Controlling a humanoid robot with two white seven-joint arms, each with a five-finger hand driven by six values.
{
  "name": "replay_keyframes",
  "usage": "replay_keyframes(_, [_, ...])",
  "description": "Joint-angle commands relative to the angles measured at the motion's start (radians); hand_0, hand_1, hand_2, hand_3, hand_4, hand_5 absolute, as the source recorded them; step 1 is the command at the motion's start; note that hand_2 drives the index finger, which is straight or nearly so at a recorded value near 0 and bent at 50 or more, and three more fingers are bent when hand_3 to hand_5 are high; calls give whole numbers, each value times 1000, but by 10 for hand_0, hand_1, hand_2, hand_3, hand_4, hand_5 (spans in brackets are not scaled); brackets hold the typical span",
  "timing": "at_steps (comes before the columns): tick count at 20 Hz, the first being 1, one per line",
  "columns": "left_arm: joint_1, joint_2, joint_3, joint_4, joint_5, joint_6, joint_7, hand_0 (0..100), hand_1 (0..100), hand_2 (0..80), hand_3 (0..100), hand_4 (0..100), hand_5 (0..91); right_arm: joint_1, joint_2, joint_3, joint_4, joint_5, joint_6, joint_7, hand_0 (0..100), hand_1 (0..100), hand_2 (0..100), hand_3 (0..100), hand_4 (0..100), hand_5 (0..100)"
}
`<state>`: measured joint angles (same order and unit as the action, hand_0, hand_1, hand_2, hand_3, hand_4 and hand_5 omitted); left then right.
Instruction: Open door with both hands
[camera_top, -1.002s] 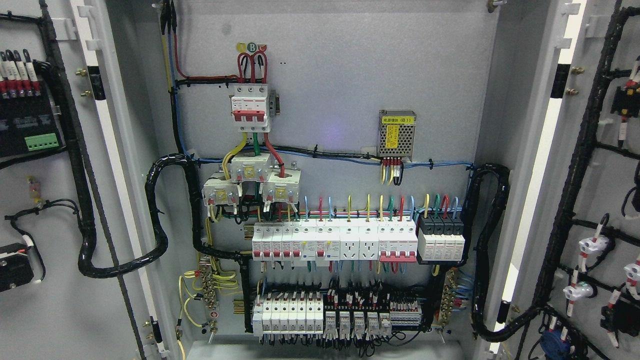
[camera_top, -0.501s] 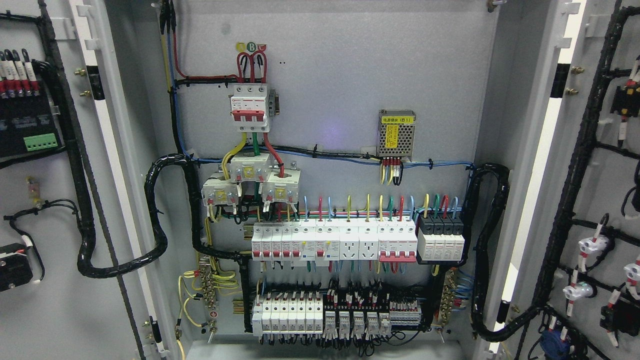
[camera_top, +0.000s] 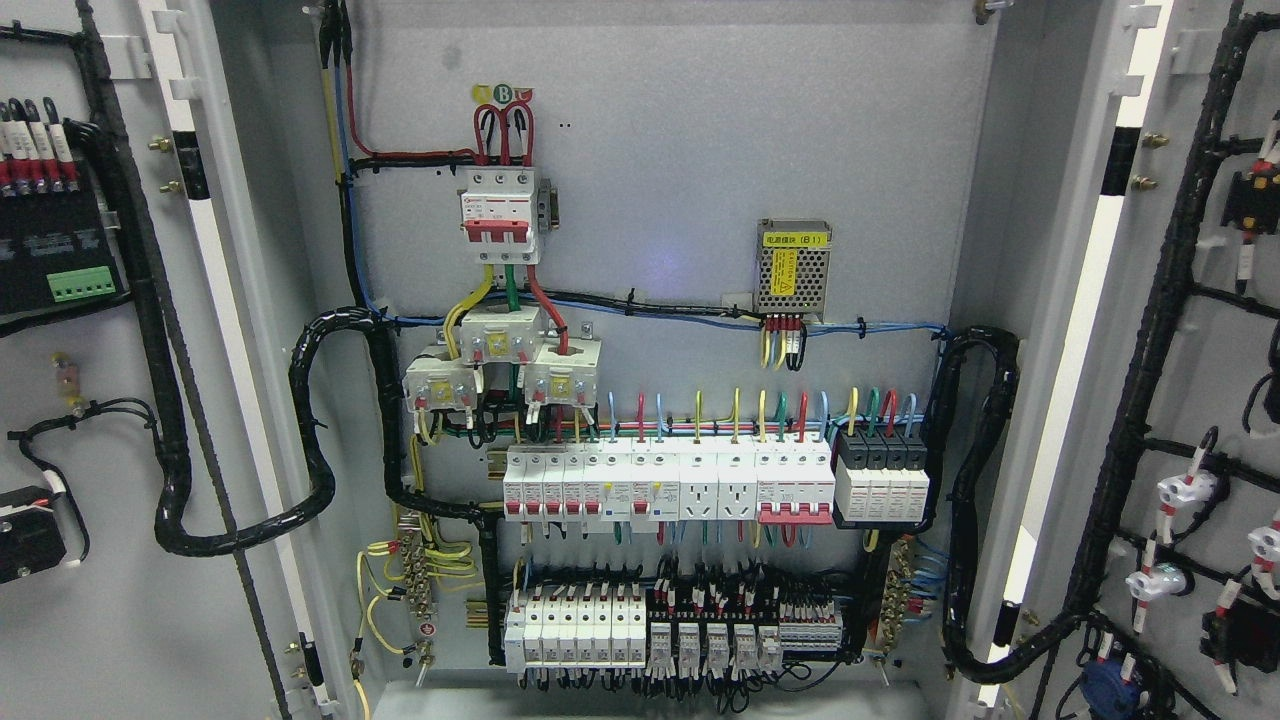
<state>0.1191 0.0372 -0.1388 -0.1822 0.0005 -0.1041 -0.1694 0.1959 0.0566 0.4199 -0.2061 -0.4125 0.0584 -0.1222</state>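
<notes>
Looking straight into an open electrical cabinet, and both doors are swung wide. The left door (camera_top: 110, 600) stands at the left edge with its inner face turned to us, carrying a black cable loom (camera_top: 150, 330) and a green terminal block (camera_top: 84, 285). The right door (camera_top: 1215, 380) sits at the far right, likewise folded back, its inside strung with black wiring and white connectors (camera_top: 1185, 492).

Between them the back panel (camera_top: 680, 130) is fully exposed: a red-handled main breaker (camera_top: 499, 215) up top, a small mesh-cased power supply (camera_top: 793, 265) to its right, a row of white breakers (camera_top: 668, 484) across the middle, and another rank of modules (camera_top: 640, 630) lower down.

No robot hand shows anywhere in the head view, neither left nor right, so whether the fingers are wide, narrow or holding anything simply can't be told from here.

My read: the opening itself looks done, with nothing left to pull, and this is the tail end of the job. If anything remains, it would call for both arms staying clear of the door edges and the loose looms hanging off them, since a snagged cable is the obvious risk near those hinges.
</notes>
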Motion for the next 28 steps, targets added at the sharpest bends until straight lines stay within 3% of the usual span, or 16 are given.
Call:
replay_keyframes(1, [-9,-71,7,236,23,-2,-1,120,389,0,0,0,0,-39,42,-24,83,9,14,-4,120,389,0,0,0,0])
replay_keyframes(6, [-9,-71,76,236,62,-2,-5,120,389,0,0,0,0,-39,43,-26,83,8,11,-2,120,389,0,0,0,0])
replay_keyframes(18, [-9,-71,74,40,62,-3,-10,120,389,0,0,0,0,-38,42,-35,86,9,3,7,120,389,0,0,0,0])
replay_keyframes(28, [-10,-71,73,43,64,-3,-10,120,389,0,0,0,0,-35,42,-35,85,9,1,7,120,389,0,0,0,0])
